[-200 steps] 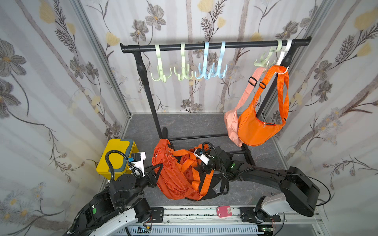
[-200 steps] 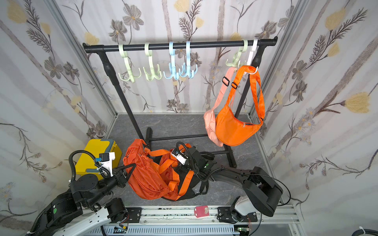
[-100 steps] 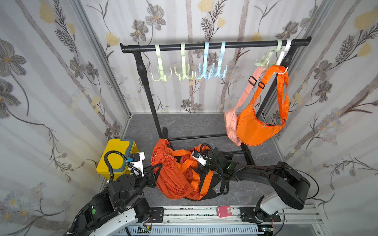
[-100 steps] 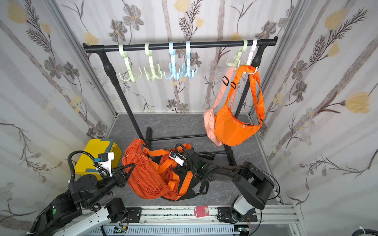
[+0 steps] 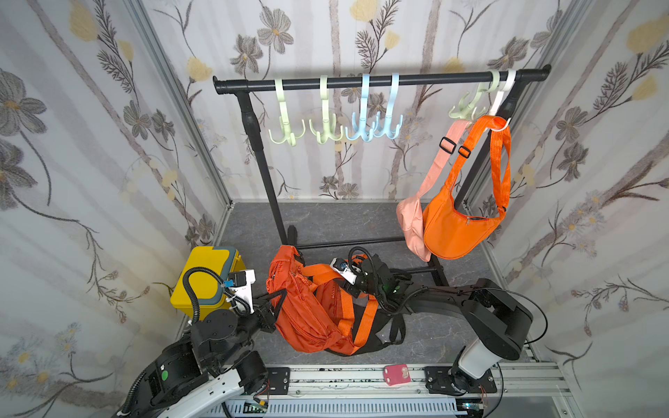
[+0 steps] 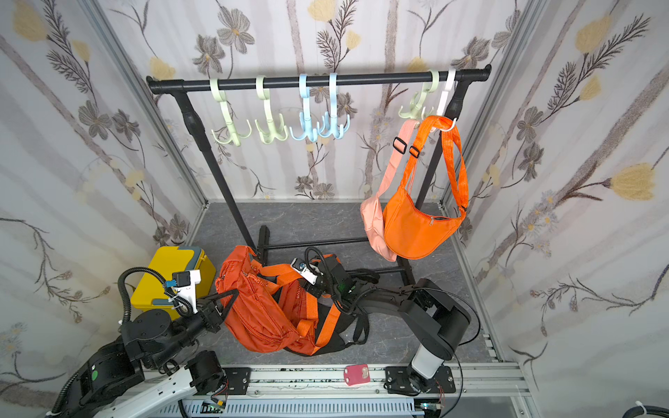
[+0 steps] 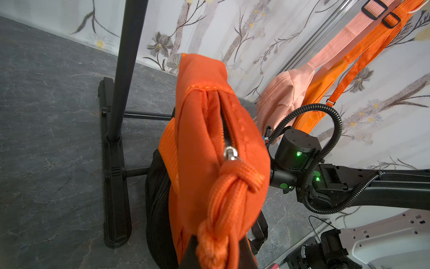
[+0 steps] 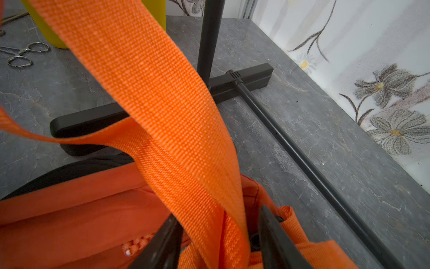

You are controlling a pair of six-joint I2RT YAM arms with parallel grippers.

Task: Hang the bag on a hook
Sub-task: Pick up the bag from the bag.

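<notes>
Landmark: the black metal garment rack, standing on the grey stone-pattern floor.

Task item: the orange nylon bag lies slumped on the floor just in front of the rack's base, beside its left foot. It is not on a hook. In the left wrist view its zip is partly open, but the contents are hidden.

At the bag's end farthest from the rack's right post, the left gripper is pressed together on the knotted orange zip-pull cord.

Over the bag, just in front of the rack's lower crossbar, the right gripper has its fingers spread astride the wide orange webbing strap. A gap shows between the strap and one finger, so it is not clamped.

Rack rail, left half: two pale green plastic hooks and two pale blue plastic hooks.

Rack rail, right end: an orange crescent shoulder bag hangs from a white plastic hook, with a pink fabric bag touching it. The contents of both are hidden.

A yellow plastic box with a grey-blue lid sits outboard of the rack's left foot. Its lid is down and the contents are hidden.
</notes>
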